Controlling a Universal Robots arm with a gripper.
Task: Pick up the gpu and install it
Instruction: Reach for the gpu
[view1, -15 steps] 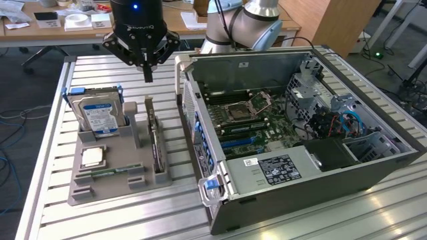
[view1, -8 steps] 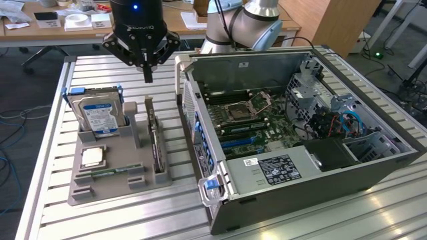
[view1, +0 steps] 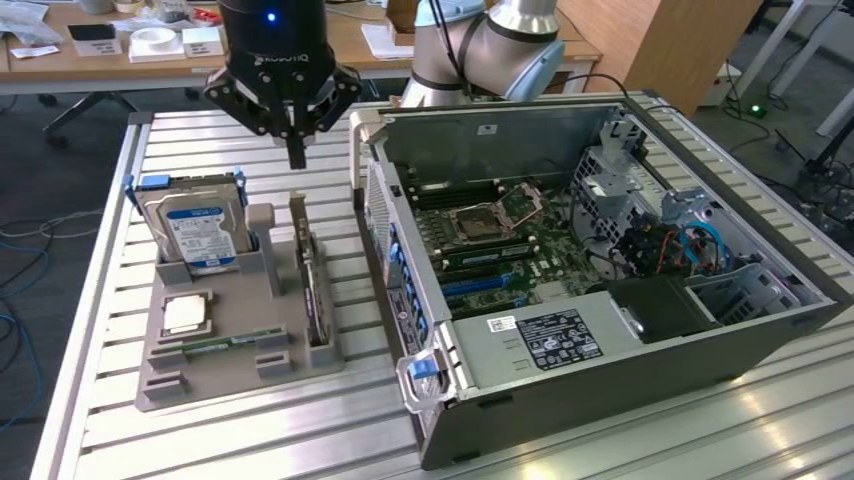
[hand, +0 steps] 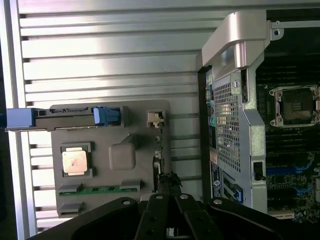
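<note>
Plainly, the slatted table (view1: 200, 440) carries two big things: the open computer case (view1: 641, 350) on the exterior view's right, its motherboard (view1: 494, 230) exposed, and a grey parts holder (view1: 234, 370) on the left. The gpu (view1: 310, 280) stands on edge in the holder's slot nearest the case, not yet lifted; the hard drive (view1: 200, 235) stands further from the case. The gripper (view1: 296, 155) hangs above the card's far end, jaws together and holding nothing. As I judge it, a good approach means parting the fingers enough to straddle the thin top edge, lining them up squarely along it, and descending straight. That keeps them clear of the case wall just beside the card and of the holder's post.
</note>
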